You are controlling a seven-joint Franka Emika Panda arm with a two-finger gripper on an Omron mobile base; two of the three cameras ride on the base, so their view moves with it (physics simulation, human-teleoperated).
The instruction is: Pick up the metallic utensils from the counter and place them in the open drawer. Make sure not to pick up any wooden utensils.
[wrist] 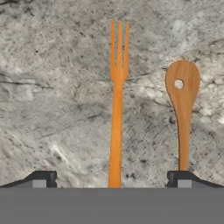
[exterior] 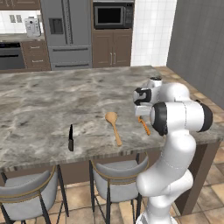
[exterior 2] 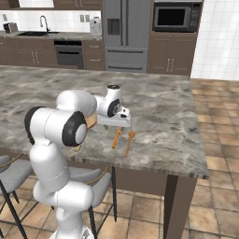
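Note:
A thin orange fork point(wrist: 116, 113) lies on the grey marbled counter point(exterior: 52, 100), tines pointing away from the hand. My gripper point(wrist: 113, 179) hangs open just above its handle end, one dark fingertip point(wrist: 43, 178) on each side of it, touching nothing. From the right base camera the hand point(exterior 2: 114, 122) hovers over the fork point(exterior 2: 116, 138). Part of the fork point(exterior: 144, 125) shows beside the arm in the left base view. A slim black knife point(exterior: 71, 138) lies far to the left near the front edge. The tan wooden spoon point(exterior: 113, 127) rests between knife and fork. The open drawer is out of view.
A smaller orange-brown spoon point(wrist: 182, 109) with a hole in its bowl lies parallel to the fork, close on its right point(exterior 2: 129, 142). Two grey stools point(exterior: 118, 179) stand under the counter's front edge. The counter's right end point(exterior 2: 200, 163) is a short way beyond the utensils.

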